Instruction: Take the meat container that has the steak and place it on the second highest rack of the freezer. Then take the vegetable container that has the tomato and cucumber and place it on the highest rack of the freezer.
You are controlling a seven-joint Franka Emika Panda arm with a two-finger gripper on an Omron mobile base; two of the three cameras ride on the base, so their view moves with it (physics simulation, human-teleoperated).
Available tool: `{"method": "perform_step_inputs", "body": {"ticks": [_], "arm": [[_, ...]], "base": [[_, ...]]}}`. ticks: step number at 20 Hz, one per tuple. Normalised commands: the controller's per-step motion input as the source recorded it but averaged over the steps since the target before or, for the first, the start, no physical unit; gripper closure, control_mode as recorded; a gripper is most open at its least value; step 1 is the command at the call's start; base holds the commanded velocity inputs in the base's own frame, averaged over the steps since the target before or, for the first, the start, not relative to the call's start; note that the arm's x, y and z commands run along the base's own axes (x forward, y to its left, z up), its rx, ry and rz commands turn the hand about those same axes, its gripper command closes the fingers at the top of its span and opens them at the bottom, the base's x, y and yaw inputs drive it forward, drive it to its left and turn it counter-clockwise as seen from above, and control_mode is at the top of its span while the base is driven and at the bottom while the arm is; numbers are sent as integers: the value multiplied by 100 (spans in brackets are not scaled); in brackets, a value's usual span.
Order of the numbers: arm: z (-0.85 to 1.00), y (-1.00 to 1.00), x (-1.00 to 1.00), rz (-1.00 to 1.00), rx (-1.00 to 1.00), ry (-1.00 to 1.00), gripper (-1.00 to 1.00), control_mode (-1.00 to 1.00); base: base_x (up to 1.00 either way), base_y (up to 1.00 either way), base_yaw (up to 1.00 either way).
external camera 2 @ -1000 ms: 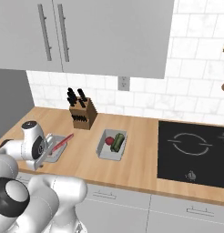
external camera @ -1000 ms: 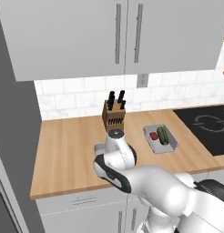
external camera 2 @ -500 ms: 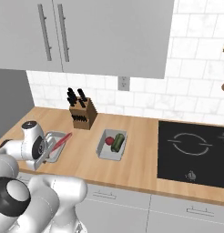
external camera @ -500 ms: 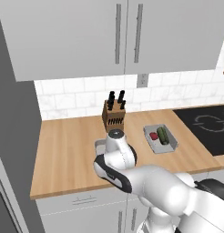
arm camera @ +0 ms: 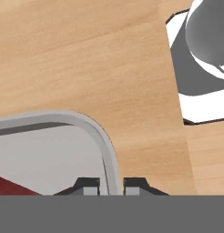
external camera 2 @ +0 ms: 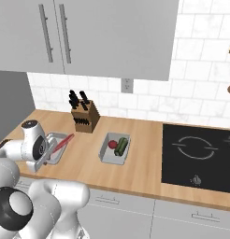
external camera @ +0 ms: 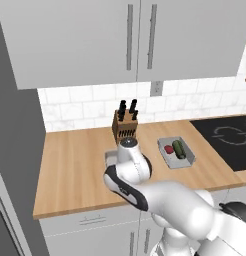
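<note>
Claw point(arm camera: 111, 186) clamps nearly shut across the rim of the shallow grey meat tray point(arm camera: 99, 132) on the wooden counter point(arm camera: 86, 59); the flat red steak slab point(arm camera: 13, 186) lies inside, its length running away beyond the claw.

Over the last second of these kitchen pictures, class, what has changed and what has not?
The claw has closed on the rim of the steak's tray, one fingertip either side of the wall. The arm has barely shifted. The steak shifted slightly with its tray; the vegetable tray and knife block stayed put.
</note>
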Motion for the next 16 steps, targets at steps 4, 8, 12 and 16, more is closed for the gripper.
{"method": "perform_step_inputs", "body": {"ticks": [4, 8, 12, 16], "arm": [[64, -16, 0, -3, 0, 13, 100, -100], [52, -53, 0, -1, 0, 14, 100, -100], [43, -74, 0, 0, 0, 9, 100, -100], [41, -72, 0, 0, 0, 6, 100, -100]], "base": [[0, 0, 0], [0, 0, 0], [0, 0, 0], [0, 0, 0]]}}
